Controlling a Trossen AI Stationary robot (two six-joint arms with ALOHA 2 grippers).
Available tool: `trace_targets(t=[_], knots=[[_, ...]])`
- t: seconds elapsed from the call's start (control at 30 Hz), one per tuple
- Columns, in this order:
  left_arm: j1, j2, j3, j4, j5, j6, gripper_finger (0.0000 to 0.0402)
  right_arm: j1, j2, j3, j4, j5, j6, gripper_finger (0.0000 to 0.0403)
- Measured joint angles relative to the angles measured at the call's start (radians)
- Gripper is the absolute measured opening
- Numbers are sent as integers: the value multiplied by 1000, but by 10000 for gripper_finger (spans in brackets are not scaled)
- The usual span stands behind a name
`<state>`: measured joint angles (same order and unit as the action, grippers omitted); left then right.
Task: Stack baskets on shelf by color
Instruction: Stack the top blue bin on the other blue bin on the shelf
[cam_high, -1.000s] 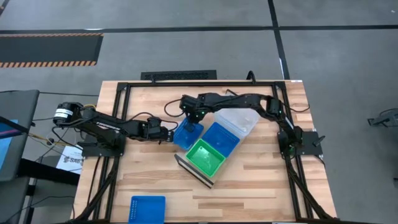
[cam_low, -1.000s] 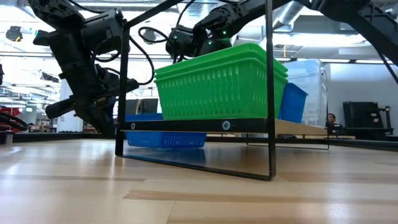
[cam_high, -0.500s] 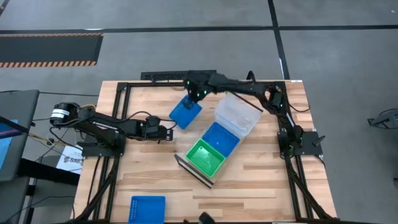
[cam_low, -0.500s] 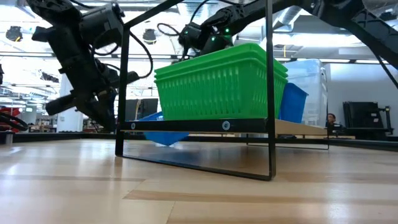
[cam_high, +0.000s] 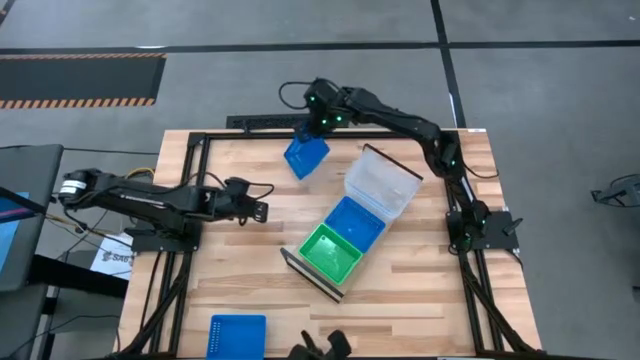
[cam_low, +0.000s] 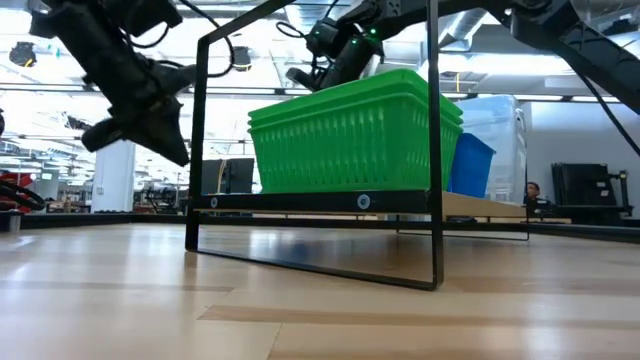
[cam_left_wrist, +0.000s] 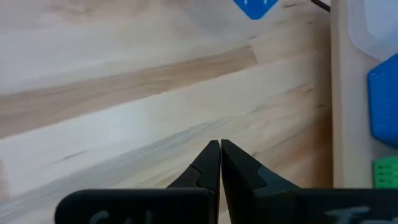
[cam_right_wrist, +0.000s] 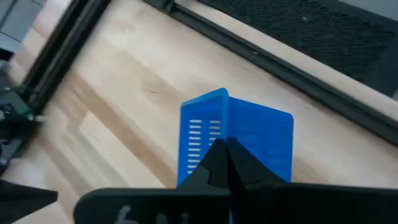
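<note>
Right now the right gripper (cam_high: 318, 122) is up in the air near the far edge of the table, and its fingers are pinched tight on one wall of a blue basket (cam_high: 306, 157). In the right wrist view the blue basket (cam_right_wrist: 236, 144) hangs down from the fingers, tipped on its side, with the wooden table (cam_right_wrist: 112, 118) well below it.

To one side of that gripper sits the shelf (cam_high: 300, 268), set slantwise on the table. It holds the clear baskets (cam_high: 381, 182) closest to the gripper, then a blue stack (cam_high: 355, 221), then the green stack (cam_high: 332, 250) farthest away.

What could go wrong? The basket is held by just one thin wall, so it could swing or slip out and drop onto the table. It hangs tilted, so when it comes over the blue stack a corner could catch on a rim and not nest. It could also bump the clear baskets, since they sit just beside the blue stack.

The left gripper (cam_high: 258, 211) waits low over the table with its fingers pressed together and nothing in them, well apart from the shelf. One more blue basket (cam_high: 238, 335) lies near the table's front edge
</note>
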<state>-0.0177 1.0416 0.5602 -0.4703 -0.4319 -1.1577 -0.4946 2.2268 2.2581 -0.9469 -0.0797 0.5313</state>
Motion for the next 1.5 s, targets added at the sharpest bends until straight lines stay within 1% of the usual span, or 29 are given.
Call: trace_targets(t=[0.1, 0.2, 0.27, 0.37, 0.43, 0.47, 0.5, 0.6, 0.67, 0.93, 1.07, 1.13, 1.27, 1.37, 1.47, 1.5], knots=[[0, -62, 0, -64, -32, 10, 0, 20, 6, 0, 4, -27, 43, 0], [0, -124, 0, -129, -79, 18, 0, 54, 32, 2, 46, -28, 81, 0], [0, -155, 0, -137, -106, 32, 0, 71, 45, -3, 32, -28, 97, 0], [0, -199, 0, -165, -125, 33, 0, 98, 86, 1, 72, -21, 101, 0], [0, -211, 0, -169, -128, 35, 0, 106, 98, -3, 30, -29, 97, 6], [0, -218, 0, -169, -129, 38, 0, 115, 111, -1, 35, -17, 93, 12], [0, -226, -1, -177, -129, 41, 0, 121, 120, 2, 55, -13, 91, 19], [-1, -233, 0, -176, -131, 44, 0, 130, 138, -1, 11, 0, 45, 50], [-1, -231, -2, -193, -131, 43, 0, 135, 146, -1, 26, 1, 18, 75], [0, -216, -1, -196, -141, 42, 0, 138, 144, 0, -46, 2, -88, 184], [0, -217, -1, -195, -149, 42, 0, 159, 149, 0, -38, 2, -159, 214], [0, -217, -1, -193, -150, 39, 0, 170, 152, 0, -38, 6, -193, 218], [0, -217, -1, -194, -150, 38, 0, 195, 183, -3, 25, 57, -234, 215], [0, -217, -1, -195, -150, 37, 0, 198, 213, -1, 80, 60, -250, 208], [0, -217, -1, -195, -139, 37, 0, 194, 234, -2, 55, 64, -249, 202], [0, -217, -1, -196, -135, 39, 0, 194, 243, -1, 73, 64, -249, 201]])
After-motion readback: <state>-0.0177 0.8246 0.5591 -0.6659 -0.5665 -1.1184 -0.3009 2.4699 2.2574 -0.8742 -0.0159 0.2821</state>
